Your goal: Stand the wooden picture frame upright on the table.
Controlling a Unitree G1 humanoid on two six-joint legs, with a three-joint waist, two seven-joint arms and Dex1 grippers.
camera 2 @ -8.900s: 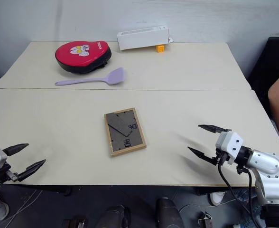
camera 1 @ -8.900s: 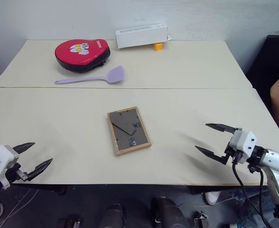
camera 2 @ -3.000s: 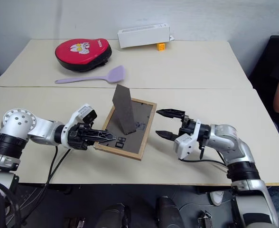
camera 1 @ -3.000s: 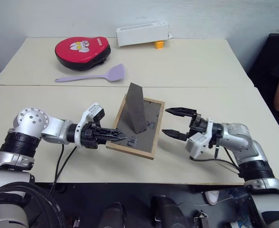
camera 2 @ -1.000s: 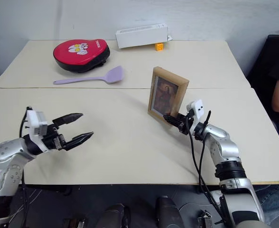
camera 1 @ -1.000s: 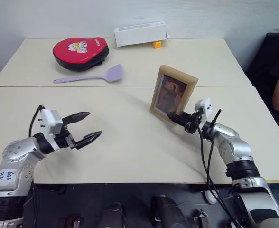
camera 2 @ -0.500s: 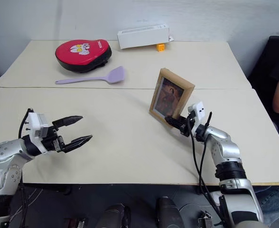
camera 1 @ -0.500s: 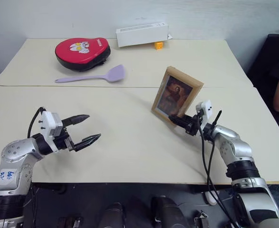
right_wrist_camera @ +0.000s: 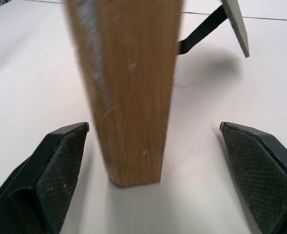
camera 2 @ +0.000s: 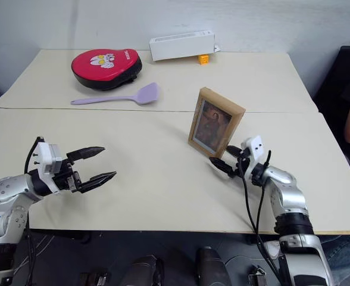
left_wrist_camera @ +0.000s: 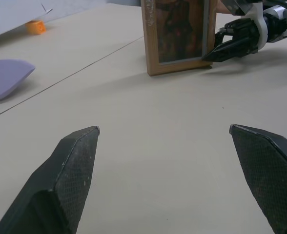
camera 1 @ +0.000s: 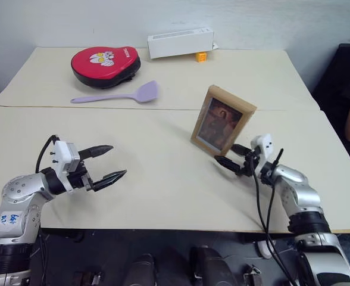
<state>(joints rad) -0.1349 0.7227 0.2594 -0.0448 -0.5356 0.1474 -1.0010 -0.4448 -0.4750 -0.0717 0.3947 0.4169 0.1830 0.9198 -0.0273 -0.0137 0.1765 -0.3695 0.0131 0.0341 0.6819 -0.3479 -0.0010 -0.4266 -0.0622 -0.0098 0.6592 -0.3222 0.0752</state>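
A: How many frames? Where?
B: One wooden picture frame, standing upright on the table, at two o'clock from centre.
A: Grippers?
B: Two: left gripper and right gripper, jaws spread, empty.

The 2 head cameras are looking forward and down from above the near edge of the counter, sharing almost the same scene. The left wrist camera is looking low across the counter toward the wooden picture frame from afar. The right wrist camera is sitting very close to the frame's edge.
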